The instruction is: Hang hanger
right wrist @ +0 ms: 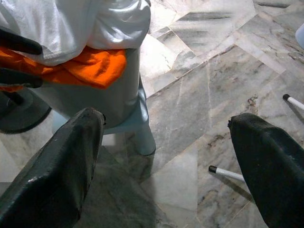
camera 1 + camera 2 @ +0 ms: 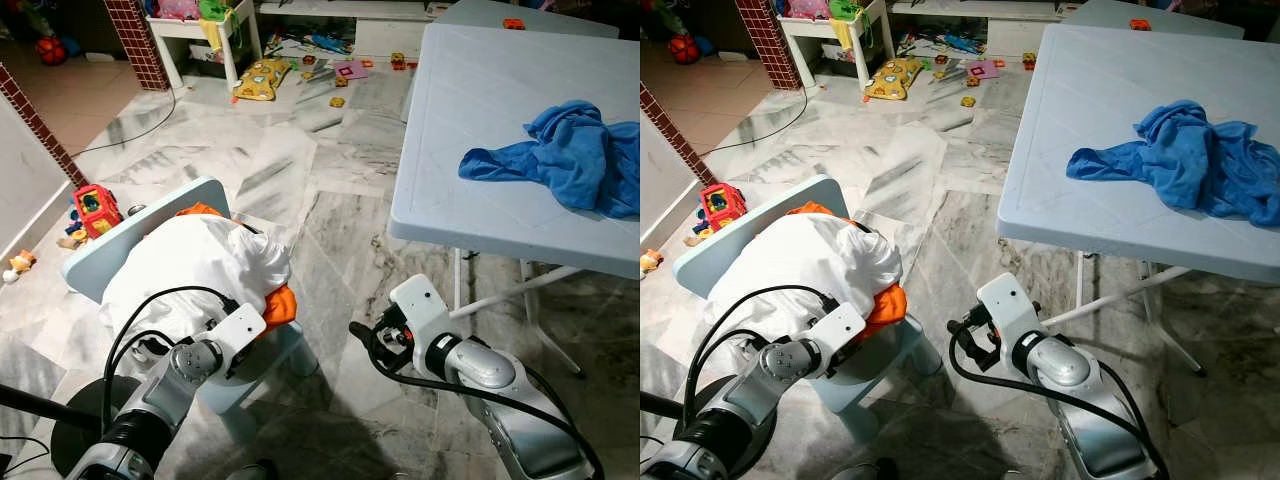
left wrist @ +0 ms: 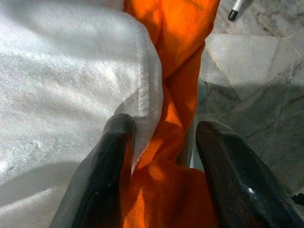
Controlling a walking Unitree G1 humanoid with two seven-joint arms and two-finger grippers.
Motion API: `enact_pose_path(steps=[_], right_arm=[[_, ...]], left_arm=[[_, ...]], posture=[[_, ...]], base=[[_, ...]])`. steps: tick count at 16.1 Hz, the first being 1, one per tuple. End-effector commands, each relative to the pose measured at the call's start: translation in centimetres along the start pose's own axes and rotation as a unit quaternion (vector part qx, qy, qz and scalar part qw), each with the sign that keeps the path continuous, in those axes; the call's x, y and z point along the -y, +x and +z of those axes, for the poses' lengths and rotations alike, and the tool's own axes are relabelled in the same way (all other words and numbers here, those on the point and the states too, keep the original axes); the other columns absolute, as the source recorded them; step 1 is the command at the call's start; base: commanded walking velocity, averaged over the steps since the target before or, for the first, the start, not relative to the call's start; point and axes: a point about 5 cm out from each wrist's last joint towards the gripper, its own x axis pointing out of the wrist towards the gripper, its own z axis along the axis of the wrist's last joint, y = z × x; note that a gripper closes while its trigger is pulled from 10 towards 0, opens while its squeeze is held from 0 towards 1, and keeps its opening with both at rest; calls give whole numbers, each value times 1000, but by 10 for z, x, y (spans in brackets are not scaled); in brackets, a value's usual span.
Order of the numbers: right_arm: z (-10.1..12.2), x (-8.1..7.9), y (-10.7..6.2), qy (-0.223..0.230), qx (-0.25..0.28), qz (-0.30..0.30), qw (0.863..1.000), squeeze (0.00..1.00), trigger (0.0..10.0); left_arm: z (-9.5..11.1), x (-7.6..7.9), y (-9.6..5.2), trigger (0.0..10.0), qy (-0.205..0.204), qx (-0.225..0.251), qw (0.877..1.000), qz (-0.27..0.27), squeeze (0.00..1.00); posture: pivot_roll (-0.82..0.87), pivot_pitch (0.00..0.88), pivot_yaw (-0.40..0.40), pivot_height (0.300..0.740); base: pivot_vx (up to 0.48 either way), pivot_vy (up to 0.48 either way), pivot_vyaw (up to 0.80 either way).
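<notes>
Left gripper [image 3: 161,156], fingers spread, straddles crumpled orange cloth [image 3: 183,61] beside smooth white fabric [image 2: 200,265] heaped on a pale plastic chair [image 2: 150,225]. Right gripper [image 1: 166,156] hangs parted over veined marble floor [image 2: 300,170]. Hanger: cannot tell. Beyond, blue cloth [image 2: 570,155] lies on the table [image 2: 470,110] near its edge.

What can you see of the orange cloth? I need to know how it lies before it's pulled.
The orange cloth is soft, crumpled fabric, mostly buried under the white cloth on the chair. One fold hangs over the seat's front edge; a bit peeks out by the backrest. The left end effector straddles the fold, open.
</notes>
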Motion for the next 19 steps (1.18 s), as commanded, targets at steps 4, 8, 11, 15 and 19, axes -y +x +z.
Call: enact_pose_path(steps=[4, 8, 11, 15, 19], right_arm=[[4, 1, 1, -4, 6, 0, 1000, 0, 10000], [6, 3, 3, -5, 8, -1, 1000, 0, 10000], [7, 2, 4, -7, 10, 1, 1000, 0, 10000], [6, 1, 4, -9, 10, 2, 1000, 0, 10000], [4, 1, 3, -10, 8, 1, 1000, 0, 10000]], left_arm=[[-2, -7, 0, 0, -2, -5, 1000, 17, 0], [8, -32, -6, 0, -32, 33, 994, 104, 0], [7, -35, -7, 0, -56, 41, 990, 121, 0], [7, -37, -9, 0, -60, 45, 989, 125, 0], [15, -19, -16, 10000, -75, 67, 991, 89, 1000]], posture=[[-160, 144, 47, 740], [-152, 140, 44, 740], [-150, 137, 42, 740], [-152, 136, 42, 740], [-150, 142, 46, 740]], base=[[0, 0, 0], [0, 0, 0], [0, 0, 0], [0, 0, 0], [0, 0, 0]])
